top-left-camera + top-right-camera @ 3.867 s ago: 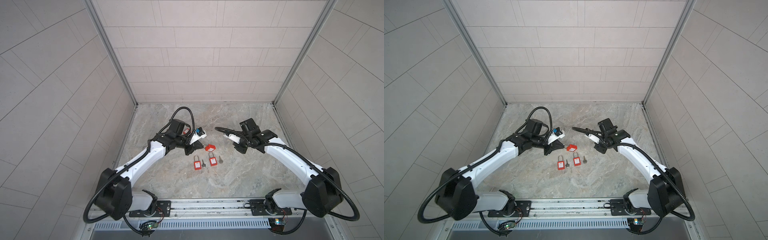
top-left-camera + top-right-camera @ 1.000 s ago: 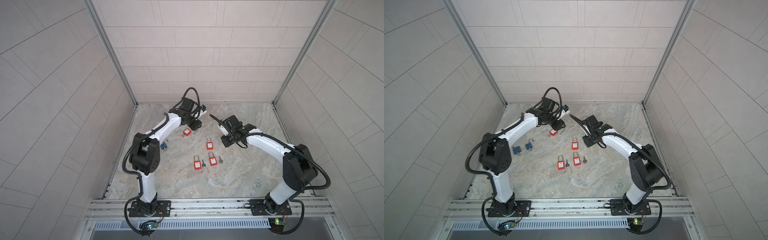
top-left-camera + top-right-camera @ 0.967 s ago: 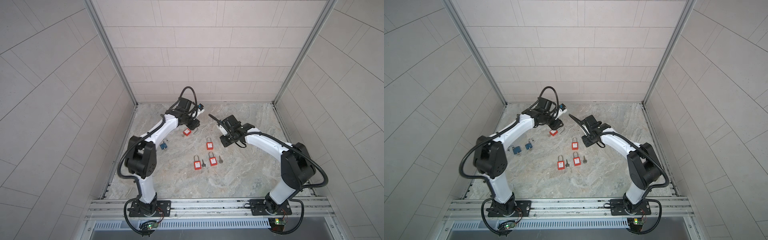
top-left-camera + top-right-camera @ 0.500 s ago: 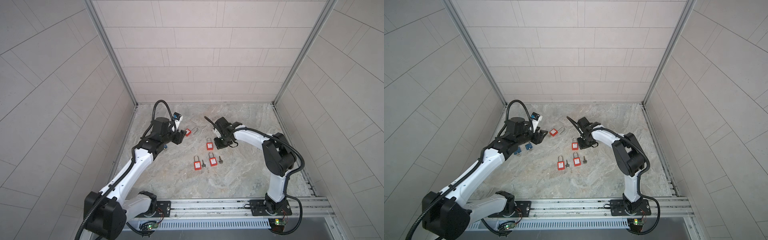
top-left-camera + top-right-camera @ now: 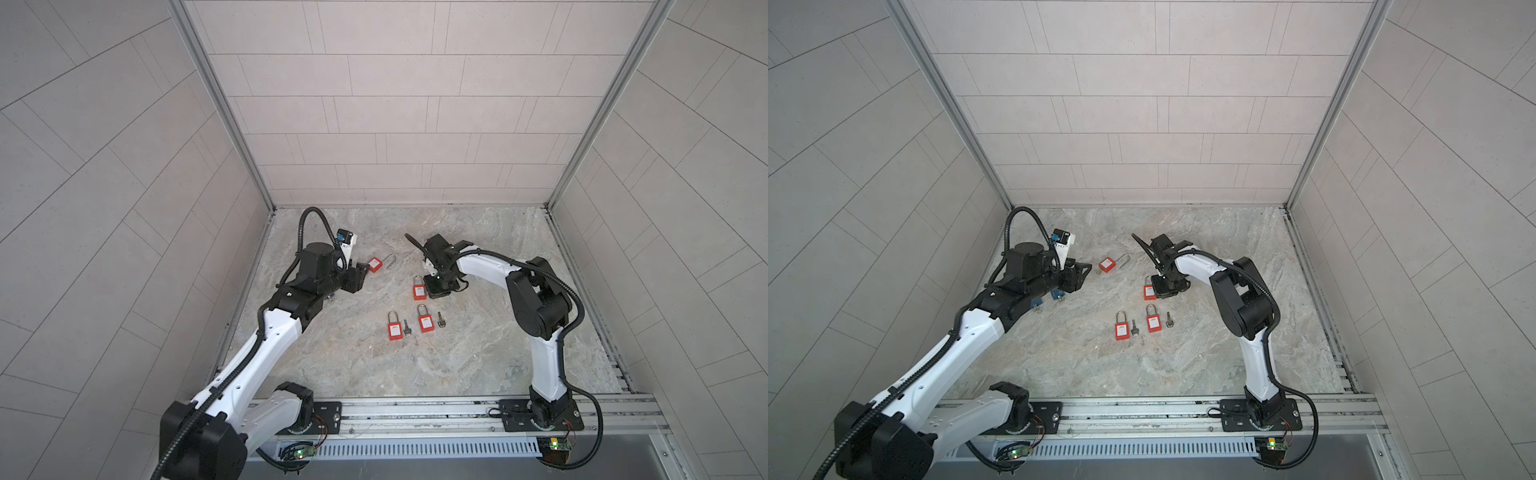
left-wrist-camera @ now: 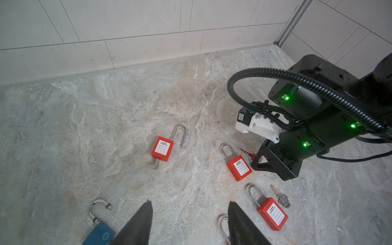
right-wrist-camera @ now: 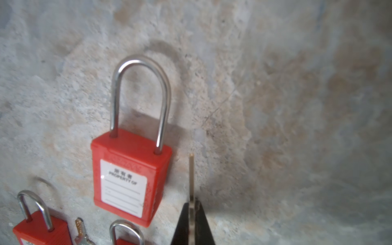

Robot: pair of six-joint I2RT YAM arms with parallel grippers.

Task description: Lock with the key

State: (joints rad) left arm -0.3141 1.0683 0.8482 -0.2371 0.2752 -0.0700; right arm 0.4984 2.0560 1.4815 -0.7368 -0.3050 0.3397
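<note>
Since a second ago the left claw (image 5: 360, 277) has drawn back toward 8 o'clock, off the open red padlock (image 5: 375, 264), and hangs spread. In both top views the right claw (image 5: 1163, 288) sits low on the marbled bench (image 5: 478, 357), with the shut red padlock (image 5: 419, 291) at its 9 o'clock. The left wrist view shows a blue padlock (image 6: 98, 233) with its steel shackle swung out. In the right wrist view black fingers (image 7: 182, 222) pinch a thin metal key (image 7: 191, 180) edge-on, just beside the glossy red body.
</note>
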